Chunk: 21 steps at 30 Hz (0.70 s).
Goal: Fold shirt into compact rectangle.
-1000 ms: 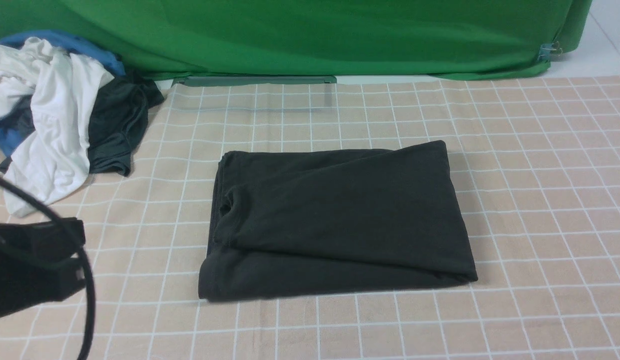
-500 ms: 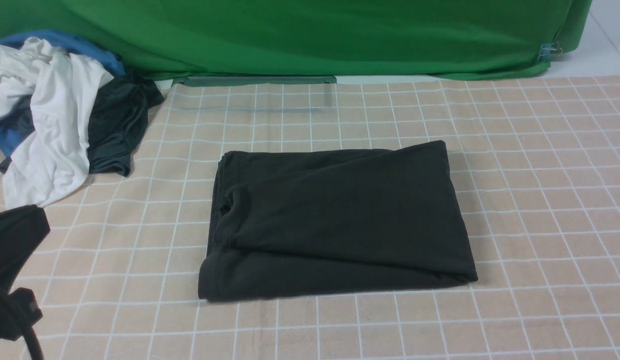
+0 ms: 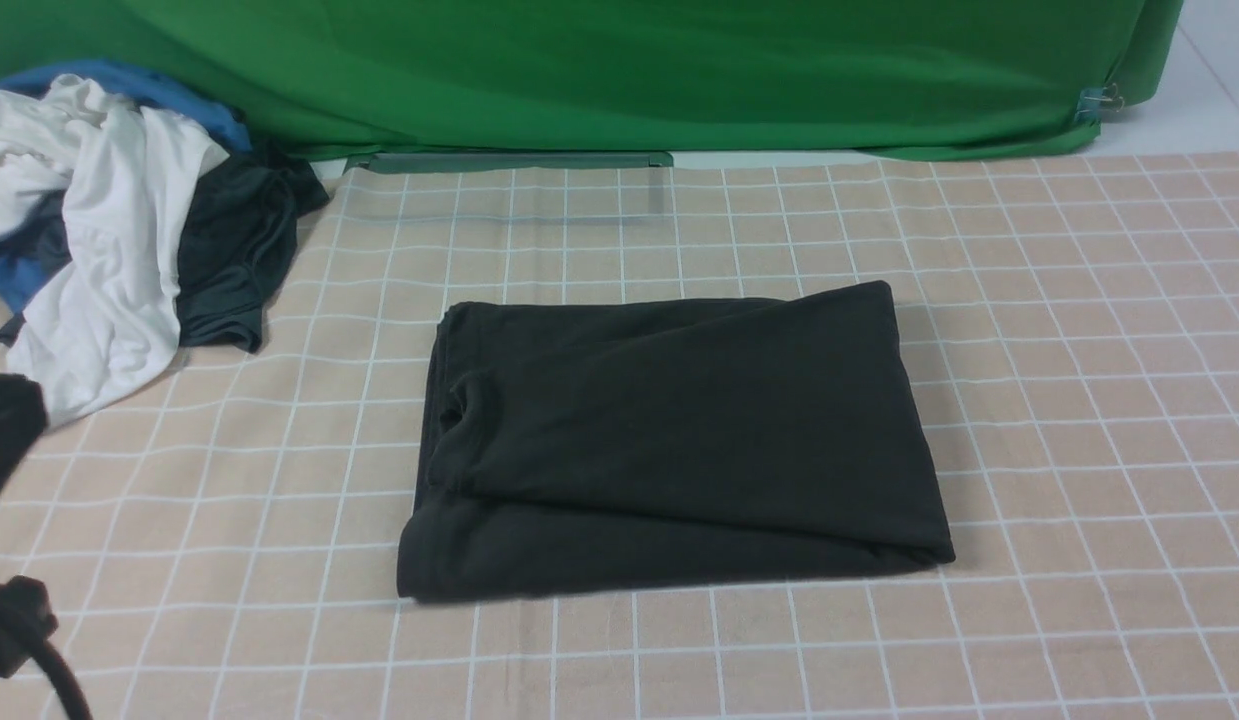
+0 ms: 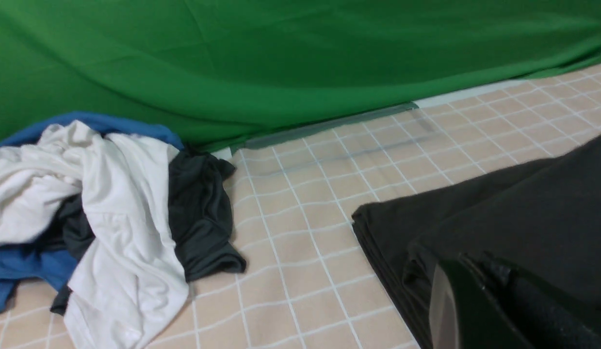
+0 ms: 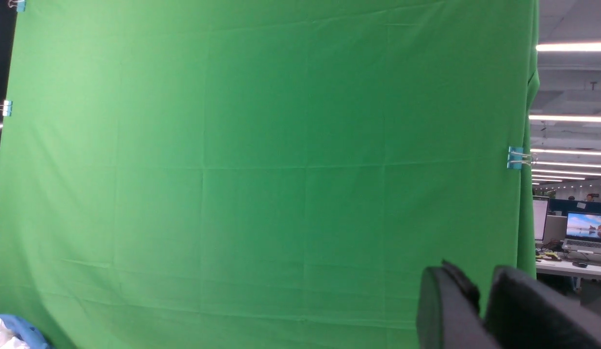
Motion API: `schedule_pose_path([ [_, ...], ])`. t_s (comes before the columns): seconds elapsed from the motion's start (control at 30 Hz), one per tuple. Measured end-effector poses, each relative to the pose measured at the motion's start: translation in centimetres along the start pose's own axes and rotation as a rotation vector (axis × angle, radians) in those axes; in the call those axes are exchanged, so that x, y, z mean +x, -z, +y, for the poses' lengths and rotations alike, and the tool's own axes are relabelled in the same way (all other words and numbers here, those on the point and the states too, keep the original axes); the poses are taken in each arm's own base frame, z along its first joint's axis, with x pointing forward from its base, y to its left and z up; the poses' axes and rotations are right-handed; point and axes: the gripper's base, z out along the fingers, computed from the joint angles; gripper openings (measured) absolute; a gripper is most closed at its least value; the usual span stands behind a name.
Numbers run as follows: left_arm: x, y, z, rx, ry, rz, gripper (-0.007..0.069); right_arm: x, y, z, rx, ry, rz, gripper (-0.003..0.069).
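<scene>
The black shirt [image 3: 679, 440] lies folded into a thick rectangle in the middle of the checked cloth, with its collar fold on the left side. In the left wrist view the shirt [image 4: 523, 213] fills the right side. My left gripper [image 4: 470, 265] is shut and empty, hovering off the shirt's left edge. Only dark parts of the left arm [image 3: 1, 440] show at the front view's left border. My right gripper [image 5: 482, 286] is raised and faces the green backdrop. A narrow gap shows between its fingers, with nothing in it. It is outside the front view.
A pile of clothes [image 3: 109, 230] sits at the back left: a white shirt, blue fabric and a smaller dark garment [image 3: 239, 250]. A green backdrop [image 3: 619, 70] hangs along the table's far edge. The checked tablecloth [image 3: 1079, 400] surrounds the shirt.
The left arm has drawn back toward the front view's left edge, so less of it shows. The folded shirt has not moved.
</scene>
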Motion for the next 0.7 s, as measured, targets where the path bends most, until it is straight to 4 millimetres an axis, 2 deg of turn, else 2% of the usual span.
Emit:
schedule_pose_path([
  [0.13, 2.5, 0.4, 0.2, -0.091, 0.024, -0.099, 0.0019, 0.0, 0.0, 0.0, 0.000, 0.000, 0.000, 0.0181],
  [0.27, 7.4, 0.2, 0.0, -0.192, 0.054, -0.181, 0.0019, 0.0, 0.0, 0.0, 0.000, 0.000, 0.000, 0.0190],
  [0.3, 7.9, 0.3, 0.0, -0.196, 0.054, -0.192, 0.0019, 0.0, 0.0, 0.0, 0.000, 0.000, 0.000, 0.0192],
  [0.33, 9.6, 0.0, -0.3, -0.200, 0.056, -0.176, 0.0019, 0.0, 0.0, 0.0, 0.000, 0.000, 0.000, 0.0195],
  [0.37, 9.8, 0.0, -0.3, -0.201, 0.055, -0.176, 0.0019, 0.0, 0.0, 0.0, 0.000, 0.000, 0.000, 0.0196],
  [0.4, 11.1, -0.1, -0.5, -0.201, 0.056, -0.159, 0.0019, 0.0, 0.0, 0.0, 0.000, 0.000, 0.000, 0.0197],
  [0.57, 12.5, -0.1, -0.7, -0.187, 0.055, -0.054, 0.0019, 0.0, 0.0, 0.0, 0.000, 0.000, -0.003, 0.0207],
  [0.7, 12.6, -0.1, -0.8, -0.184, 0.062, -0.041, 0.0019, 0.0, 0.0, 0.0, 0.000, 0.000, -0.003, 0.0216],
])
